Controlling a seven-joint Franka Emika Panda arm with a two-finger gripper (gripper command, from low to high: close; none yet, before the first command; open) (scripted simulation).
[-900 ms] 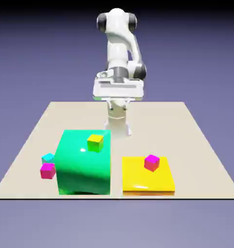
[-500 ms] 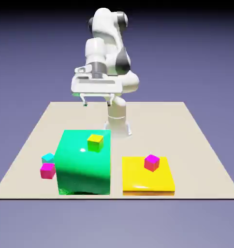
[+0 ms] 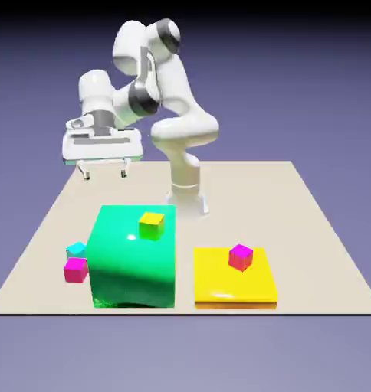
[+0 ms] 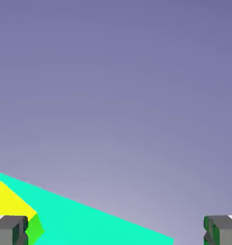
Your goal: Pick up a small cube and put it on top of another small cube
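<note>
One cyan cube [image 3: 77, 249] at the exterior view's left, behind a magenta cube [image 3: 76, 270] that partly hides it — a corner edge faces the camera, no long axis, looks flat on the table [image 3: 311, 283]. Gripper [image 3: 106, 176] above, jaws wide, nothing between. Next right: big green block [image 3: 133, 256], near the cyan cube, yellow-green cube [image 3: 151, 226] on top. Then yellow slab [image 3: 234, 286], second magenta cube [image 3: 241, 258] on it.

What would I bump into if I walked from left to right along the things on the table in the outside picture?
Small magenta cube, big glossy green block with a rounded top, flat glossy yellow slab. The small cyan cube sits just behind the first one, so its turn is unclear.
</note>
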